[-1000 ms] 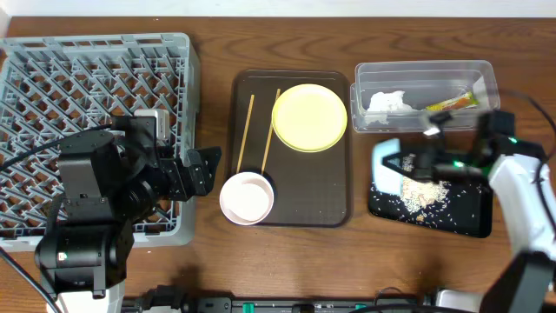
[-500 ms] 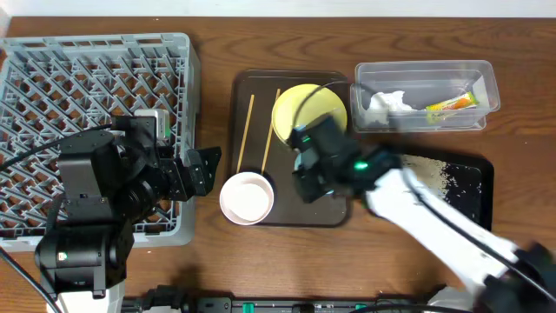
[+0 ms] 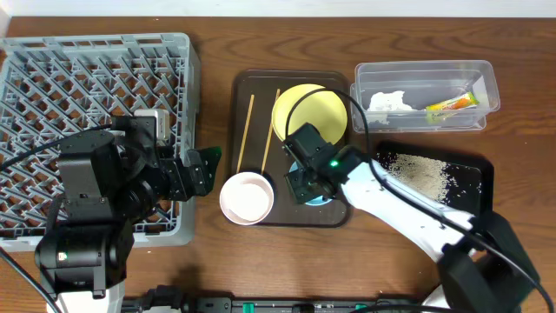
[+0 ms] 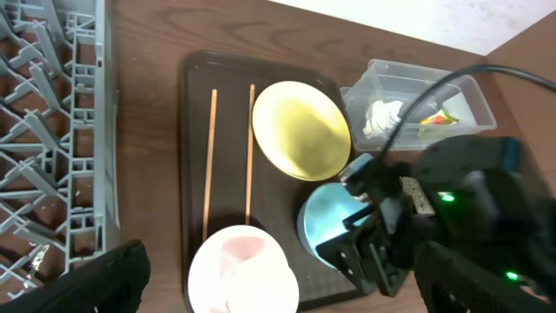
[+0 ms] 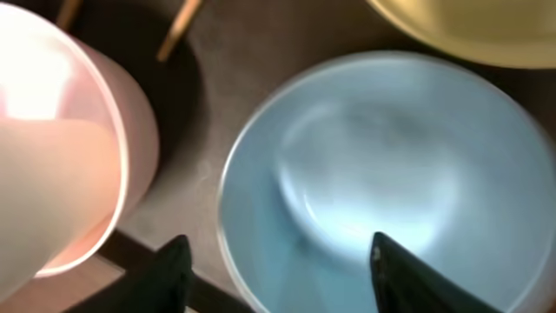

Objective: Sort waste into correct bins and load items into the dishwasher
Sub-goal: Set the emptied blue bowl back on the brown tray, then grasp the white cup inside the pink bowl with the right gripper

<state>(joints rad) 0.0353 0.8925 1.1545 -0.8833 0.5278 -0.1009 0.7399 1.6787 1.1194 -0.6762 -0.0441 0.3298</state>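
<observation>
Well, my right gripper hung low over the light blue bowl, fingers apart, one outside the near rim and the other above the hollow. They were set that way, I judged, so that closing would pinch the wall of the bowl. Nothing was clamped, and the bowl sat at the lower right of the brown tray, just beside the white bowl and below the yellow plate. The chopsticks lay side by side at the tray's left, clear of my reach. My left gripper waited at the right edge of the grey rack, also spread and empty, probably kept there so it would not cross my other arm. At the upper right of the overhead view the napkin and wrapper lay in the clear tub, and the crumbs were on the black tray. With the waste sorted, the dishes remained for the rack.
</observation>
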